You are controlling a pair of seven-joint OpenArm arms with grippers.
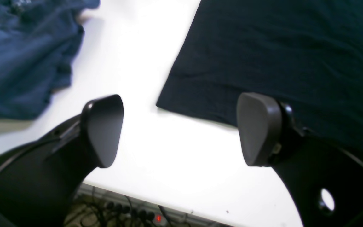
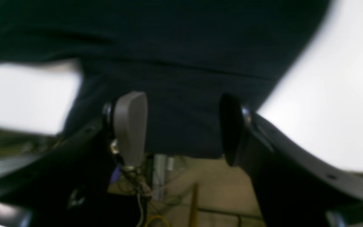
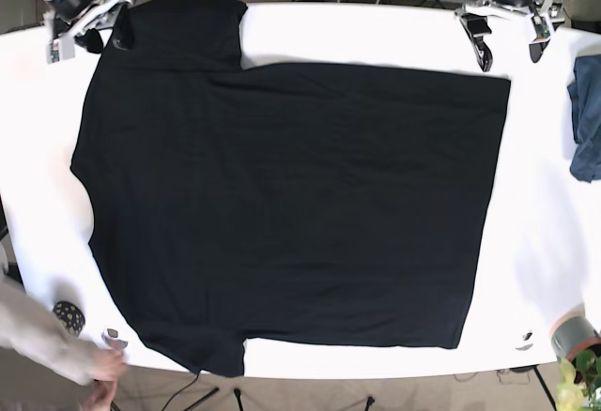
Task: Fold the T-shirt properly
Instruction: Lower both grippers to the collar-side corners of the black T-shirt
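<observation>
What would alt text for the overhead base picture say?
A black T-shirt lies spread flat across a white table. Two open robot grippers hover at its far corners, the left and the right; blue cloth sits at the table's edge.

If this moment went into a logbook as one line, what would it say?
black T-shirt: spread flat, unfolded | left gripper: open, by hem corner | right gripper: open, over sleeve | blue cloth: at table edge
</observation>
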